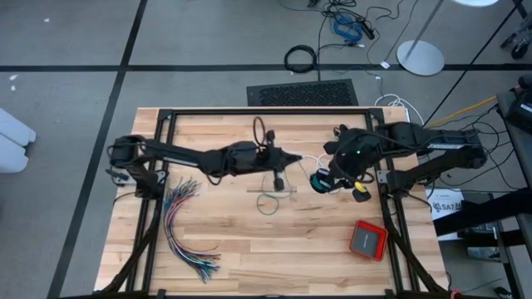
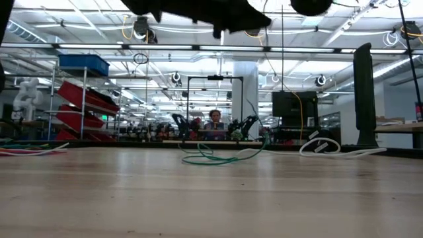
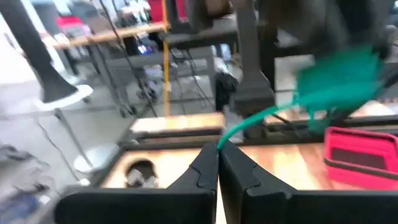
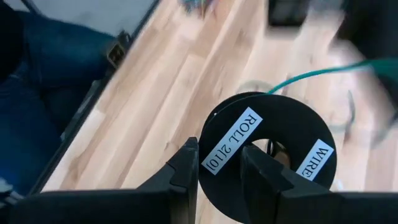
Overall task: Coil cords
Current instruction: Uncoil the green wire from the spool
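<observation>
A pale wooden bench (image 1: 249, 241) framed by black rails stands on a grey floor, with shelving and workstations in the room beyond. In the high view the left gripper (image 1: 281, 170) reaches over the bench's middle and the right gripper (image 1: 332, 178) hangs close by, carrying a black spool (image 1: 321, 181) wound with teal; the teal-green cord (image 1: 268, 202) lies in a loose loop on the wood just to the near side of the left gripper, while the black cord (image 1: 263, 133) curls behind that arm's wrist. A fan of many-coloured wires (image 1: 179, 224) and a red box (image 1: 367, 240) lie well apart. In the low view the teal-green cord sprawls slack on the bench surface, one strand rising up and out of sight. In the left wrist view the left fingers (image 3: 202, 174) are closed tight, pinching the teal-green cord right at their tips, from where it runs away toward the teal mass on the spool. In the right wrist view the right fingers (image 4: 186, 165) are clamped on the spool's rim, its labelled black face toward the camera. To do this step well, the pinch should likely stay firm with the cord lightly taut, feeding it squarely onto the spool so turns lie side by side without snagging the slack loop.
</observation>
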Controlling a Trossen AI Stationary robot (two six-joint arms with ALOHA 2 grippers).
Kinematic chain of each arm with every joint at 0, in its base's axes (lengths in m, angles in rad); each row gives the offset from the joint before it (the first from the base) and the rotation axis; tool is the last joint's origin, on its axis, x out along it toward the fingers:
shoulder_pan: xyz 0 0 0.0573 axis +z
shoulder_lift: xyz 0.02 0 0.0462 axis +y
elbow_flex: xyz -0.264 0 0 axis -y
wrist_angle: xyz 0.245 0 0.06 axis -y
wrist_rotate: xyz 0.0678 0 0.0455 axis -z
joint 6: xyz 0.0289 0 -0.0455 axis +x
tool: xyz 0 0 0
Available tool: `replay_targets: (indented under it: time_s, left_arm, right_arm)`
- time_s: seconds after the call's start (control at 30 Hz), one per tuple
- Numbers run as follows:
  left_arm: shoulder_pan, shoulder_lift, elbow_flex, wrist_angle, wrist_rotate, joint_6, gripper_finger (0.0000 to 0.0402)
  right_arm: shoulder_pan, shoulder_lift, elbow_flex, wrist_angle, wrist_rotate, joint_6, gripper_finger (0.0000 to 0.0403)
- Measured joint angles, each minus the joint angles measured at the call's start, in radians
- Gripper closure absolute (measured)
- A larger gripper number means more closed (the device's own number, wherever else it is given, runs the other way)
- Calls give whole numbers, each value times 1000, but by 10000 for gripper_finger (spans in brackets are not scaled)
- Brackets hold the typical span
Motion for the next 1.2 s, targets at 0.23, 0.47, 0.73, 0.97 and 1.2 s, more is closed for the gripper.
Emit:
replay_targets:
  time_s: [0.23, 0.47, 0.73, 0.97, 1.2]
  left_arm:
    - [-51, -84, 1, -96, 80, 33, 398]
    - [-88, -16, 1, -154, 81, 23, 399]
    - [-42, 63, 0, -182, 12, -16, 399]
    - [41, 63, 0, -228, -27, -30, 346]
    - [80, 63, 0, -190, -48, -31, 229]
  right_arm:
    - [-11, 14, -1, -24, 284, 60, 325]
    - [-28, 10, -1, 193, 379, -30, 325]
    - [-20, 10, -1, 342, 64, -96, 325]
    - [30, 15, 0, 228, -96, -73, 325]
    - [53, 27, -1, -1, 106, 1, 325]
